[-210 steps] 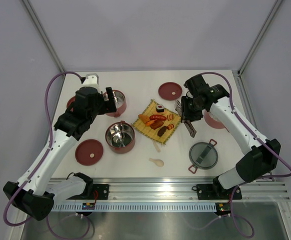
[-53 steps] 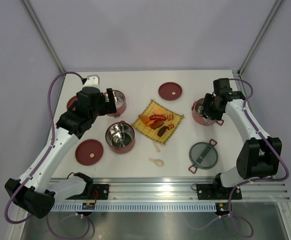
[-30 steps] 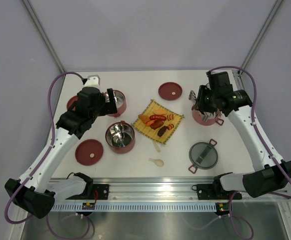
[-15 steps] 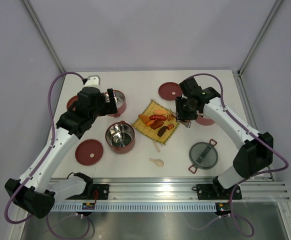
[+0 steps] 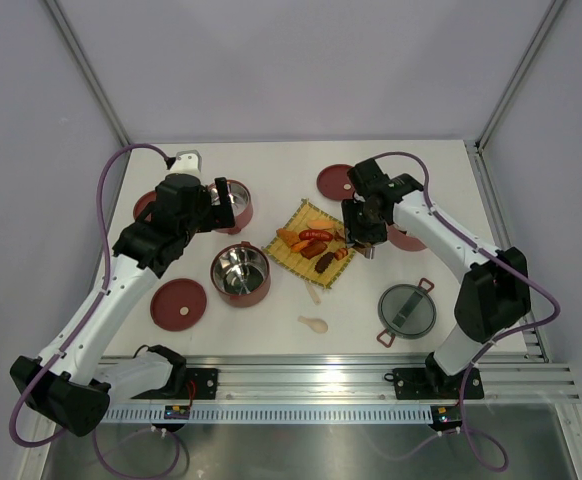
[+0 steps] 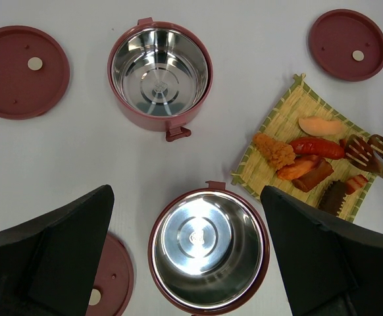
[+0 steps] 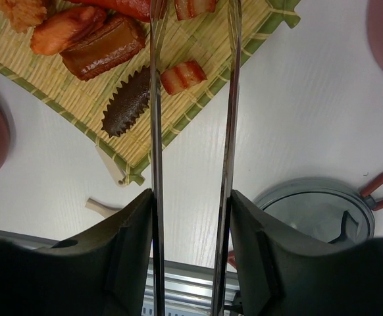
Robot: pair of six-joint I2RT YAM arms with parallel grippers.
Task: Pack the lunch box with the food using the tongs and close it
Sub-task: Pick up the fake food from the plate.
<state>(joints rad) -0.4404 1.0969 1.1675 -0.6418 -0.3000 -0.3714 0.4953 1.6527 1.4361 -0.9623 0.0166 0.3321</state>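
Tongs (image 7: 156, 131), clamped in the right pincer (image 7: 191, 197), hang parted over the food (image 7: 102, 46); left pincer (image 6: 185, 191) gapes apart. Step: picking. Next: squeeze one piece, carry to a tier (image 6: 167, 207).

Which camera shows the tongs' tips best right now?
Left wrist: both slotted tips of the tongs show over the mat, beside the red sausage. Right wrist shows only their two arms held in the right claw, tips cut off. Top view: too small to make out.
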